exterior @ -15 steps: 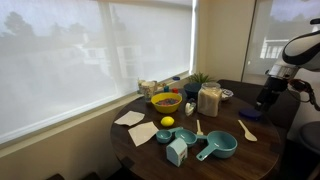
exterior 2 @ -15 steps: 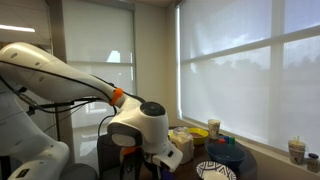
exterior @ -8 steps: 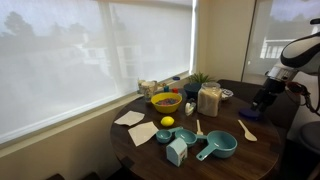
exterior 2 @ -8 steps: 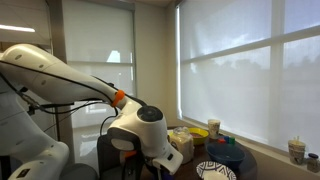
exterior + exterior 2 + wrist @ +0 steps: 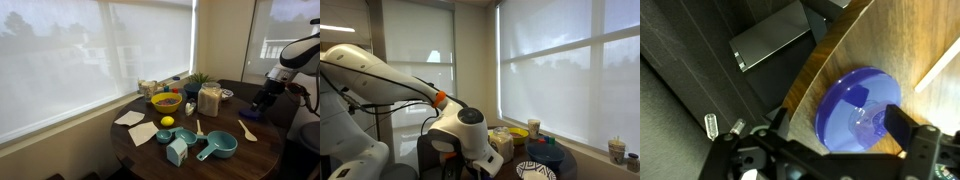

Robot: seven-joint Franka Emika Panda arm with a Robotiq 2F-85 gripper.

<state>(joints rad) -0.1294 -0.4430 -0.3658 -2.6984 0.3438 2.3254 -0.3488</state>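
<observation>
Presently little done: claw [image 5: 840, 128] spread wide, holding nothing, hanging over blue lid [image 5: 852, 100] at lower centre of wrist view. Lid flat on wooden table [image 5: 890, 40], near its rounded edge, untouched. Judged outstanding: descent, grasp, lift.

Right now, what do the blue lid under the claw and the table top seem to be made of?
Blue lid: probably plastic with a glossy finish. Its colour is even and it carries soft light patches, though glazed ceramic cannot be ruled out.
Table: wood or wood veneer with a satin finish. Brown grain streaks run across it.
</observation>
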